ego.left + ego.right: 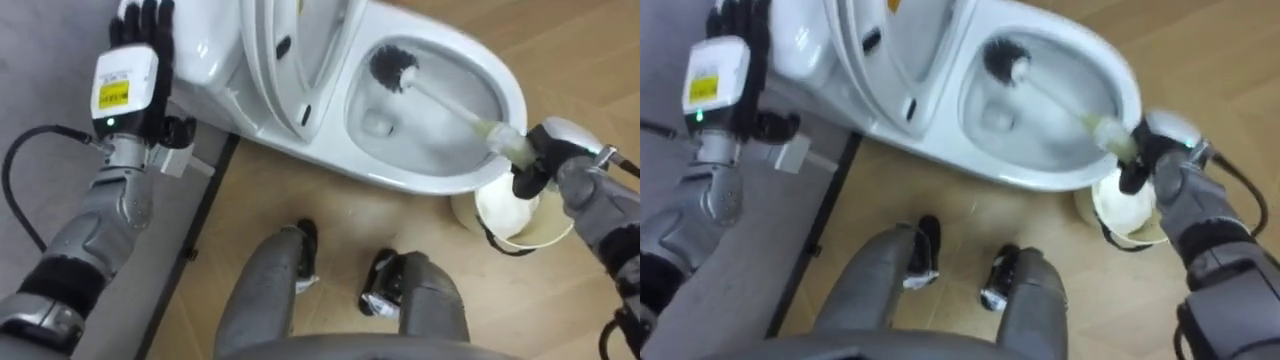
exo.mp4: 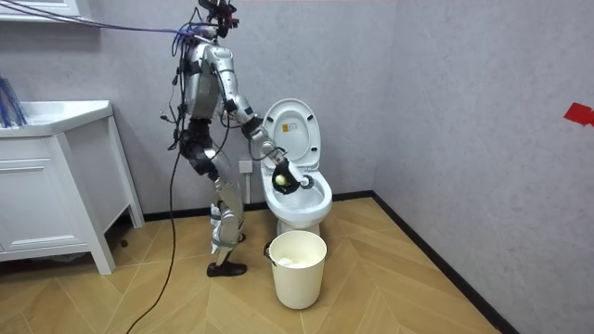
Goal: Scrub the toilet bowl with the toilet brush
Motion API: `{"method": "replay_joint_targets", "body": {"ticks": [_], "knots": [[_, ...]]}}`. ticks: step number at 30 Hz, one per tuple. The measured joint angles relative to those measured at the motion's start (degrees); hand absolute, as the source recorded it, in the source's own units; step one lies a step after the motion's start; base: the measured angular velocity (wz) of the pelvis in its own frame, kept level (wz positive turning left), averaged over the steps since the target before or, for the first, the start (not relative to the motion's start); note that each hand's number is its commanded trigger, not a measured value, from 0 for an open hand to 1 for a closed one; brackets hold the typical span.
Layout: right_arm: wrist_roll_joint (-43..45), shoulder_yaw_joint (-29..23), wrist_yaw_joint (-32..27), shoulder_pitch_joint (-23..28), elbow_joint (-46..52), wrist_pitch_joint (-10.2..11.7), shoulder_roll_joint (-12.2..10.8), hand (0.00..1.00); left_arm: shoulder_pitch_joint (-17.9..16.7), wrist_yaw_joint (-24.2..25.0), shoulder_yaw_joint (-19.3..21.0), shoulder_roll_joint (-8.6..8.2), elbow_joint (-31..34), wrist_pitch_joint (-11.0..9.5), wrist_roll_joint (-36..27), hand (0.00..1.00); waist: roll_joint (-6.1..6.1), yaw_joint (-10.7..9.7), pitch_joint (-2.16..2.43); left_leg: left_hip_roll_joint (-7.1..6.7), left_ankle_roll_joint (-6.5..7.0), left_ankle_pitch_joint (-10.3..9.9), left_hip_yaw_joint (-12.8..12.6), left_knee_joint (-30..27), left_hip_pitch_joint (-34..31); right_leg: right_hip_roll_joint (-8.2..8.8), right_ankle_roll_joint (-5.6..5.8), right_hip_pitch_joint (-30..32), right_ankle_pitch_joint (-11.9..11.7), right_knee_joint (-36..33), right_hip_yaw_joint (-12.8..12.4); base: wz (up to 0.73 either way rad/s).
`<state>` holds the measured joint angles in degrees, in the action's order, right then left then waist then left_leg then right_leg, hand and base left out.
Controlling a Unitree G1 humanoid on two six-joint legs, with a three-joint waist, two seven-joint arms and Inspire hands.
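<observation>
Clasps toilet brush (image 1: 445,100) in right hand (image 1: 545,165), fingers curled round handle, bristles (image 1: 392,68) inside toilet bowl (image 1: 430,185). Holds left hand (image 1: 133,75) beside lid (image 1: 290,60), fingers straight.

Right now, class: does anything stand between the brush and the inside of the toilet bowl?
Nothing visible does. The lid is raised, and the brush, gripped by the right hand, already reaches into the bowl.

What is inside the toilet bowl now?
The dark brush head is inside the toilet bowl; its handle runs to the right robot hand at the rim, which covers the handle's end.
</observation>
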<state>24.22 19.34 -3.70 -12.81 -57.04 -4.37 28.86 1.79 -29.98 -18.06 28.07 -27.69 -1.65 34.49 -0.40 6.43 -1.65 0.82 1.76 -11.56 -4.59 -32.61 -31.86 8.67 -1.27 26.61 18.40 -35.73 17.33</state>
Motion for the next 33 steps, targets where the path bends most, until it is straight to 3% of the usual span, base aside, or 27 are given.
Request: {"method": "replay_joint_targets", "body": {"ticks": [1, 2, 3, 5, 7, 9, 12, 15, 17, 20, 24, 29, 33], "knots": [[-0.1, -1.1, -0.2, 2.0, 0.0, 0.0, -0.6, 1.0, -1.8, 0.3, 0.5, -0.64, -0.2, 0.1, 0.0, 0.0, 0.0, 0.0, 0.26, -0.01, -0.03, 0.0, 0.0, 1.1, 1.7, -0.26, 0.19, -1.8, -0.2, 1.4, 0.0, -0.09], [-0.1, -3.5, -0.3, 6.3, 0.3, 0.0, -1.5, 1.0, -5.5, 0.7, 1.7, -1.63, -0.3, 0.1, 0.1, 0.0, 0.09, 0.0, 1.22, -0.04, -0.08, 0.0, 0.0, 3.2, 4.8, -0.84, 0.66, -5.1, -0.6, 4.3, 0.0, -0.05], [-0.3, -5.7, -0.4, 10.6, 0.4, 0.1, -2.1, 1.0, -9.2, 1.5, 3.4, -2.3, -0.2, 0.1, 0.0, 0.0, 0.12, -0.3, 1.69, -0.27, -0.12, -0.1, 0.0, 5.2, 8.1, -0.96, 1.01, -8.6, -1.0, 6.6, 0.2, -0.03], [-0.3, -8.1, -0.7, 15.9, 1.1, 0.1, -2.9, 1.0, -14.2, 2.4, 5.5, -2.8, 0.5, -0.1, 0.0, 0.0, 0.1, -1.2, 1.93, -0.65, -0.16, 0.0, -0.1, 8.2, 12.7, -1.09, 1.54, -13.0, -1.2, 9.6, 0.3, -0.02], [-1.0, -9.7, -1.0, 20.4, 1.1, -0.1, -3.6, 1.0, -18.5, 3.2, 7.6, -4.32, 0.9, -0.1, -0.1, 0.0, -0.37, -1.7, 1.76, -0.69, -0.31, 0.0, -0.9, 11.0, 17.0, -1.51, 1.93, -17.0, -1.7, 12.8, 0.1, -0.12], [-1.4, -12.1, -1.2, 26.2, 2.1, -0.2, -5.2, 1.0, -23.0, 4.1, 10.7, -6.74, 1.9, 0.3, -0.1, 0.0, -0.55, -2.3, 2.01, -0.72, -0.55, -0.2, -1.4, 12.6, 20.6, -1.93, 2.15, -21.0, -1.8, 15.3, 0.0, -0.09], [-1.2, -16.4, -1.5, 30.2, 1.7, 0.4, -8.8, 1.0, -26.5, 5.8, 15.3, -9.85, 0.0, 1.2, 0.0, 0.0, -1.06, -3.1, 1.88, -0.69, -1.03, -0.5, -1.5, 14.1, 24.1, -2.66, 2.18, -24.6, -1.9, 18.1, -0.2, -0.06], [-3.9, -16.7, -2.2, 32.6, 1.7, 0.8, -11.4, 1.0, -28.4, 5.8, 18.1, -12.29, -2.2, 1.8, -2.6, 0.0, -1.55, -3.3, 1.86, -0.6, -1.66, -1.0, -0.8, 14.1, 26.7, -3.14, 2.18, -28.6, -1.9, 20.5, 0.2, 0.06], [-5.5, -16.8, -2.2, 33.1, 1.3, 0.8, -12.2, 1.0, -29.5, 5.6, 18.6, -12.77, -2.8, 1.4, -5.6, 0.0, -1.35, -3.2, 1.81, -0.52, -1.84, -1.4, -0.3, 14.0, 27.7, -3.48, 2.17, -30.0, -1.9, 21.3, 0.2, 0.03], [-6.2, -18.3, -2.4, 33.0, 0.0, 1.5, -12.9, 1.0, -29.5, 5.2, 22.4, -15.49, -6.1, 1.1, -7.0, 0.0, -0.82, -3.0, 1.66, -0.71, -1.87, -1.5, 0.0, 15.0, 30.4, -3.57, 2.17, -32.7, -1.9, 22.4, -0.1, 0.0], [-10.4, -19.3, -2.6, 32.9, -1.5, 2.0, -13.8, 1.0, -30.3, 3.9, 24.9, -16.49, -9.8, 0.4, -9.5, 0.0, -0.61, -2.9, 1.55, -0.67, -1.98, -1.5, 0.3, 17.2, 33.2, -3.73, 2.14, -34.9, -1.9, 24.1, -0.1, -0.01], [-10.7, -20.7, -2.4, 31.9, -3.3, 1.9, -14.7, 1.0, -30.4, 4.3, 26.5, -17.32, -14.7, 0.3, -13.9, 0.0, -0.93, -2.9, 1.74, -0.96, -2.0, -1.5, 0.5, 18.1, 34.5, -3.83, 2.17, -35.7, -1.9, 24.1, -0.1, -0.03], [-10.2, -23.6, -2.9, 30.3, -5.1, 2.0, -15.8, 1.0, -29.1, 6.2, 29.5, -18.13, -19.4, 0.4, -16.6, 0.0, -1.42, -3.1, 1.85, -1.31, -2.09, -1.4, 0.3, 19.4, 36.4, -3.72, 2.39, -36.7, -1.8, 24.1, -1.8, -0.08]]}}
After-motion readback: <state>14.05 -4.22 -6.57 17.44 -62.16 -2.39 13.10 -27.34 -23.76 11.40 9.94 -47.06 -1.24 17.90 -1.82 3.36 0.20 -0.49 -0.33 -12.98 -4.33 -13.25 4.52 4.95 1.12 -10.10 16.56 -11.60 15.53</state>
